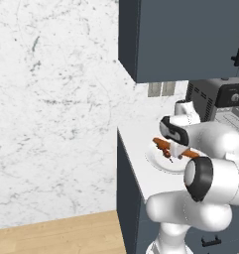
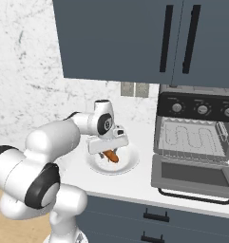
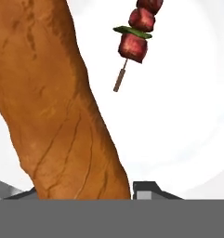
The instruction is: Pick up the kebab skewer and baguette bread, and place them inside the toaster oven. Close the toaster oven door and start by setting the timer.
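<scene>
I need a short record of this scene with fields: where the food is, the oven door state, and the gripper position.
baguette bread: lying on the white plate
kebab skewer: on the same plate, beside the baguette bread
toaster oven: on the counter, right of the plate
toaster oven door: open, folded down
gripper: low over the plate, at the baguette bread; grip not clear

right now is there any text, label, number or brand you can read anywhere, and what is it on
None can be read.
The toaster oven has three knobs on its black control panel; any marks around them are too small and blurred to read.
The baguette, skewer and plate carry no writing.
</scene>
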